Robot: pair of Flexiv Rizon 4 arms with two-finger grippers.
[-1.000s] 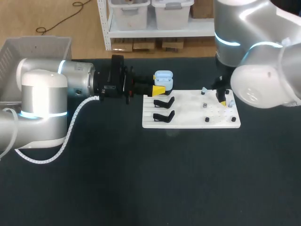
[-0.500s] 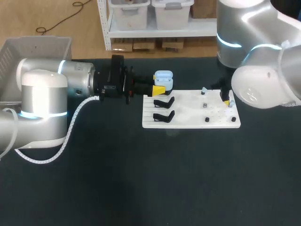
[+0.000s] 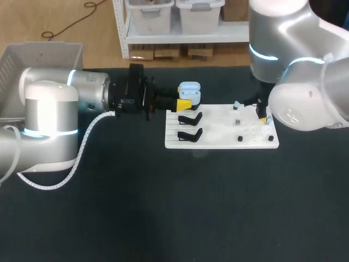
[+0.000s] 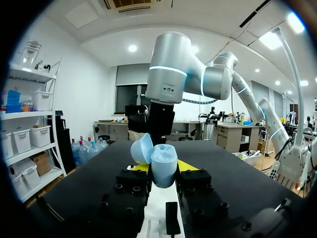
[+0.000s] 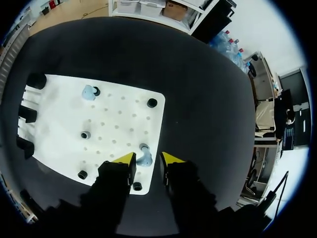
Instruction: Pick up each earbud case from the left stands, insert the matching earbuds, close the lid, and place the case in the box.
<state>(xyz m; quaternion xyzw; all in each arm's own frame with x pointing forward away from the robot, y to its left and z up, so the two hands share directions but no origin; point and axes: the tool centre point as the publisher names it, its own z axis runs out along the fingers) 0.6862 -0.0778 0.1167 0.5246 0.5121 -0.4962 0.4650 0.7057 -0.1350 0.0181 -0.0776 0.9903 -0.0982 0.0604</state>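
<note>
Case in the left gripper, earbud under the right one.
The left gripper (image 3: 184, 103) is clamped on the open blue case (image 3: 189, 89) by the far left corner of the white board (image 3: 218, 137). The right gripper (image 5: 147, 158) hangs over the board's right edge, fingers apart, with an earbud (image 5: 145, 156) between them.

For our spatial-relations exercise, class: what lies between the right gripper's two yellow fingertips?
A light-blue earbud on the white board; the right wrist view shows it.
</note>
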